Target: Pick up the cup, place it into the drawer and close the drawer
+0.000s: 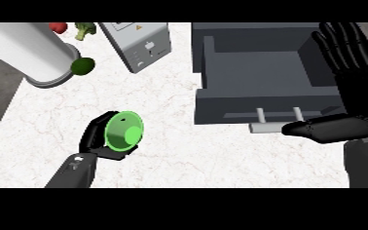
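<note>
A bright green cup [123, 131] lies tilted on its side in my left hand [95, 137], its open mouth turned toward the view. That hand is at the lower left of the marble counter, with its fingers curled round the cup's back. The dark grey drawer [230, 108] stands pulled open at the upper right, nothing visible inside it. Its pale bar handle [269, 125] juts out at the front. My right hand [350, 97] is open at the drawer's right side, fingers straight and pointing up, thumb lying just right of the handle.
A large pale cylinder [39, 53] lies at the top left with a dark green round fruit [82, 66] beside it. Behind them are a broccoli floret [84, 29] and a red item [59, 27]. A grey appliance [138, 44] stands left of the drawer. The counter's edge [6, 95] runs along the left.
</note>
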